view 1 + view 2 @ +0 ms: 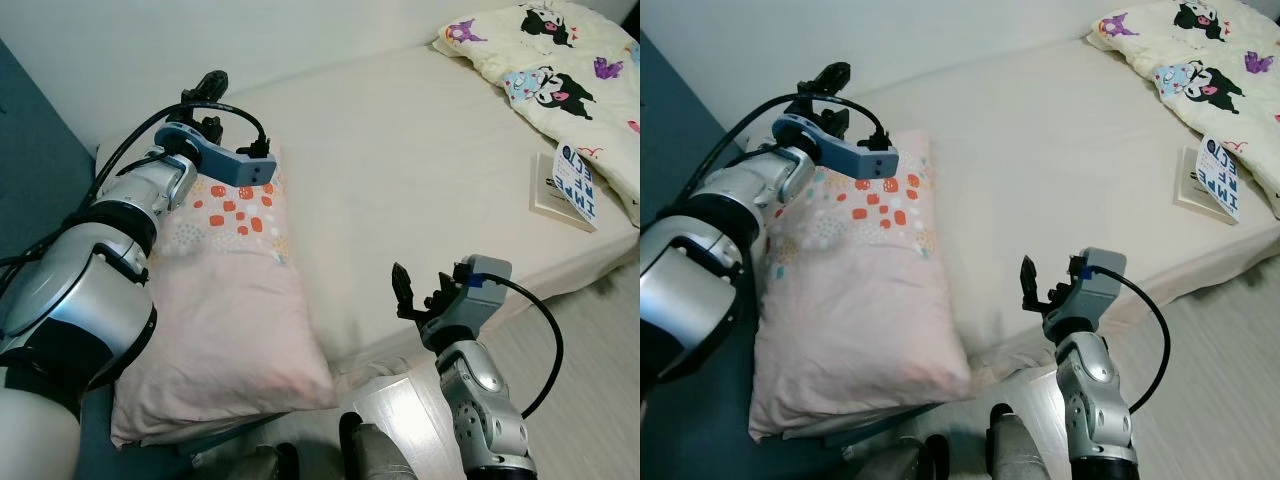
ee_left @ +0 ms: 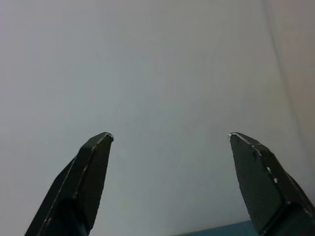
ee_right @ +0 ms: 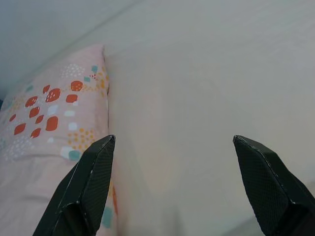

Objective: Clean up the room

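pillow at the bed corner, both grippers spread and empty

near the bed edge the right gripper hangs with fingers apart, gripping nothing; the pillow lies just beside it, its long axis running from the near end back toward the wall, patterned end far. over that far end the left gripper is also spread and empty. likely best to pinch the far corner and draw the pillow square onto the mattress, keeping clear of the book and blanket further off.
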Robot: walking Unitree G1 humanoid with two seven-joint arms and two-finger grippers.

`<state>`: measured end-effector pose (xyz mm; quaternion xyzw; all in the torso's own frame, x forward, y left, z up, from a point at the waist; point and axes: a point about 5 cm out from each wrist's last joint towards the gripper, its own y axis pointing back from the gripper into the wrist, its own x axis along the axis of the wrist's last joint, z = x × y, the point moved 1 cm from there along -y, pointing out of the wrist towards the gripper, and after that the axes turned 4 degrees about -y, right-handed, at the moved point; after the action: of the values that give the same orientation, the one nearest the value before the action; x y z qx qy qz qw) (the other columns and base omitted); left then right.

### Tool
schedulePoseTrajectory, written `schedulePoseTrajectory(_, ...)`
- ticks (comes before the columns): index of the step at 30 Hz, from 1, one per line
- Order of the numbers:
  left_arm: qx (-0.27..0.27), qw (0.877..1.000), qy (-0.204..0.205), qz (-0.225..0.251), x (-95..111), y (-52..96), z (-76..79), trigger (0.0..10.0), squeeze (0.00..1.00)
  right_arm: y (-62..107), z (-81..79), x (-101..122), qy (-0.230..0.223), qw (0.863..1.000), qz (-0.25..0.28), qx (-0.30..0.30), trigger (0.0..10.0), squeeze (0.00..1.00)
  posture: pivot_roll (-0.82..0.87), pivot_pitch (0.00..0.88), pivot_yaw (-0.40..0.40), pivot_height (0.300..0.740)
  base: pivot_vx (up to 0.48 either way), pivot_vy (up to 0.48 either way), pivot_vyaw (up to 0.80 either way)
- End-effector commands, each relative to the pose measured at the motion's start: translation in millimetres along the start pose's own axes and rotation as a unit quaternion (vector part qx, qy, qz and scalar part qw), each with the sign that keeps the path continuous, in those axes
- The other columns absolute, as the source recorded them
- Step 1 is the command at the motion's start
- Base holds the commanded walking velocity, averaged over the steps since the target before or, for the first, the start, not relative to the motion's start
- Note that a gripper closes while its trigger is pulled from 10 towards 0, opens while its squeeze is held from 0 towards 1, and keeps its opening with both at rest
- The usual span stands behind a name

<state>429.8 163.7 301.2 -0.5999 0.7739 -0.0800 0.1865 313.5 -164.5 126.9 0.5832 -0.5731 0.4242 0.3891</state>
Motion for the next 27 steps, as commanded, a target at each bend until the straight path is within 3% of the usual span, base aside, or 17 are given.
schedulePoseTrajectory(1,-0.035,0.996,0.087,0.001,4,6.6,15.6,10.0,1.00,2.3,4.9,-10,-0.006,1.000,-0.014,-0.009,10.0,0.00,-0.24,0.320,0.061,0.740,0.000,0.000,0.00)
schedulePoseTrajectory(4,-0.115,0.948,0.293,0.049,44,26.9,59.2,10.0,0.94,-2.8,4.0,-13,-0.007,1.000,-0.018,-0.004,10.0,0.00,-0.23,0.288,0.067,0.740,0.000,0.000,0.00)
schedulePoseTrajectory(8,-0.132,0.937,0.318,0.054,52,33.5,69.8,10.0,0.94,-3.5,3.2,-13,-0.007,1.000,-0.019,-0.002,10.0,0.00,-0.23,0.288,0.067,0.740,0.000,0.000,0.00)
schedulePoseTrajectory(9,-0.163,0.915,0.363,0.060,66,48.4,91.1,10.0,0.00,-4.0,1.5,-15,-0.008,1.000,-0.022,0.001,10.0,0.00,-0.22,0.275,0.068,0.740,0.000,0.000,0.00)
schedulePoseTrajectory(10,-0.209,0.884,0.413,0.066,86,68.6,115.8,10.0,0.00,-4.7,-0.7,-17,-0.009,1.000,-0.028,0.006,10.0,0.00,-0.22,0.266,0.067,0.740,0.000,0.000,0.00)
schedulePoseTrajectory(11,-0.209,0.884,0.413,0.066,86,68.6,115.8,10.0,0.00,-4.7,-0.7,-17,-0.009,1.000,-0.028,0.006,10.0,0.00,-0.22,0.266,0.067,0.740,0.000,0.000,0.00)
schedulePoseTrajectory(12,-0.240,0.857,0.450,0.077,106,90.4,136.2,10.0,0.00,-4.9,-2.7,-20,-0.008,0.999,-0.033,0.010,10.0,0.00,-0.21,0.258,0.069,0.740,0.000,0.000,0.00)
schedulePoseTrajectory(13,-0.240,0.857,0.450,0.077,106,90.4,136.2,10.0,0.00,-4.9,-2.7,-20,-0.008,0.999,-0.033,0.010,10.0,0.00,-0.21,0.258,0.069,0.740,0.000,0.000,0.00)
schedulePoseTrajectory(14,-0.260,0.829,0.488,0.087,128,111.2,151.0,10.0,0.00,-4.5,-4.3,-23,-0.009,0.999,-0.038,0.013,10.0,0.00,-0.21,0.256,0.071,0.740,0.000,0.000,0.00)
schedulePoseTrajectory(15,-0.260,0.829,0.488,0.087,128,111.2,151.0,10.0,0.00,-4.5,-4.3,-23,-0.009,0.999,-0.038,0.013,10.0,0.00,-0.21,0.256,0.071,0.740,0.000,0.000,0.00)
schedulePoseTrajectory(16,-0.264,0.805,0.526,0.081,144,125.1,159.2,10.0,0.00,-4.3,-4.9,-26,-0.010,0.999,-0.042,0.014,10.0,0.00,-0.21,0.246,0.076,0.740,0.000,0.000,0.00)
schedulePoseTrajectory(17,-0.264,0.805,0.526,0.081,144,125.1,159.2,10.0,0.00,-4.3,-4.9,-26,-0.010,0.999,-0.042,0.014,10.0,0.00,-0.21,0.246,0.076,0.740,0.000,0.000,0.00)
schedulePoseTrajectory(18,-0.262,0.784,0.559,0.063,155,135.3,165.1,10.0,0.00,-4.2,-4.7,-28,-0.010,0.999,-0.045,0.015,10.0,0.00,-0.20,0.233,0.080,0.740,0.000,0.000,0.00)
schedulePoseTrajectory(19,-0.262,0.784,0.559,0.063,155,135.3,165.1,10.0,0.00,-4.2,-4.7,-28,-0.010,0.999,-0.045,0.015,10.0,0.00,-0.20,0.233,0.080,0.740,0.000,0.000,0.00)
schedulePoseTrajectory(21,-0.233,0.734,0.637,-0.012,157,144.2,172.7,10.0,0.00,-5.3,-0.9,-34,-0.002,0.998,-0.059,0.019,10.0,0.00,-0.18,0.200,0.078,0.740,0.000,0.000,0.00)
schedulePoseTrajectory(22,-0.233,0.734,0.637,-0.012,157,144.2,172.7,10.0,0.00,-5.3,-0.9,-34,-0.002,0.998,-0.059,0.019,10.0,0.00,-0.18,0.200,0.078,0.740,0.000,0.000,0.00)
schedulePoseTrajectory(27,-0.193,0.681,0.697,-0.116,133,150.8,183.7,10.0,0.00,-7.4,8.0,-43,0.010,0.997,-0.078,0.018,10.0,0.00,-0.16,0.155,0.068,0.740,0.000,0.000,0.00)
